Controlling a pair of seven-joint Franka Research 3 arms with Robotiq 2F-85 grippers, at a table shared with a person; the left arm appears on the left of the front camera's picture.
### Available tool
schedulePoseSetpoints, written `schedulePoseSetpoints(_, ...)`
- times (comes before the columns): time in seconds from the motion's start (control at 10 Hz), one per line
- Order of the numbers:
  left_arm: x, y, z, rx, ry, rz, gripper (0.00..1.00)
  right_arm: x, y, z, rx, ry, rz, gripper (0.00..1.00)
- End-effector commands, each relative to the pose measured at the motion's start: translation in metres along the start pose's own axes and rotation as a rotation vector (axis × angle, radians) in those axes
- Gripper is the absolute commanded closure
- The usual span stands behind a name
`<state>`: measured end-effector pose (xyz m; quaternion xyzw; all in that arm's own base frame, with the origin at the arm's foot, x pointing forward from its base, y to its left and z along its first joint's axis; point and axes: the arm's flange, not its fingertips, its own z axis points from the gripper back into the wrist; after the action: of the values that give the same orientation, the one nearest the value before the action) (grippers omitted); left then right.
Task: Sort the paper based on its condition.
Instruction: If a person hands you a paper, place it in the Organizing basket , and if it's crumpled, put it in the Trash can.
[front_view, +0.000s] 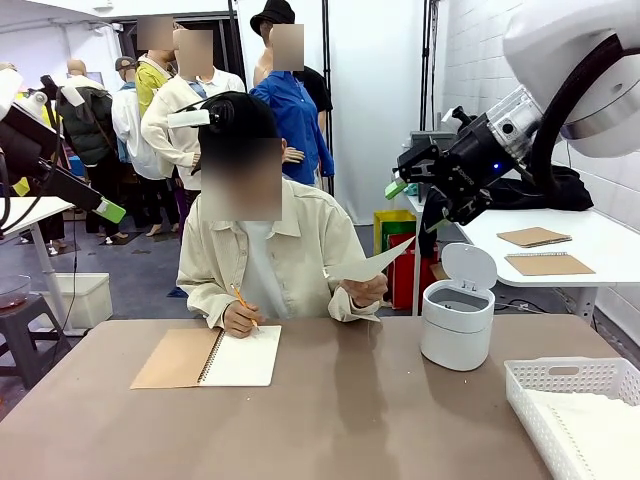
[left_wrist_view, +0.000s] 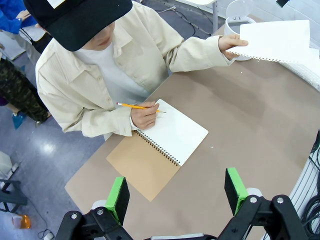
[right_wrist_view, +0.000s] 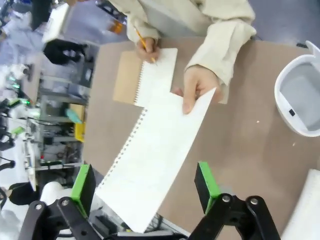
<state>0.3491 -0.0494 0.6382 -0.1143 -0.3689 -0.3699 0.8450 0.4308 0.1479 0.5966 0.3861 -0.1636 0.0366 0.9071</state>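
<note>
One held-out paper (right_wrist_view: 160, 150) sits just beyond the spread right claw (right_wrist_view: 144, 172).

Matt off-white paper (right_wrist_view: 160, 150), kraft-card notebook cover (front_view: 175, 358), glossy plastic bin (front_view: 457, 330), matt brown table (front_view: 350, 420)

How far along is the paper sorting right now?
Done: some off-white paper already lies in the white lattice plastic basket. In hand: the person's hand holds a loose off-white sheet up before the open right tool. Left: grasping that sheet and sorting it.
</note>
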Motion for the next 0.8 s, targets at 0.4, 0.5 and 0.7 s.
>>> schedulePoseSetpoints(0.4,0.0,0.0,0.0,-0.001,-0.001,0.002,0.0,0.052,-0.042,-0.012,0.356,0.216,-0.414,0.0)
schedulePoseSetpoints(0.5,0.0,0.0,0.0,-0.001,-0.001,0.002,0.0,0.056,-0.048,-0.016,0.373,0.222,-0.453,0.0)
schedulePoseSetpoints(0.7,0.0,0.0,0.0,-0.001,-0.001,0.002,0.0,0.063,-0.059,-0.028,0.378,0.287,-0.513,0.0)
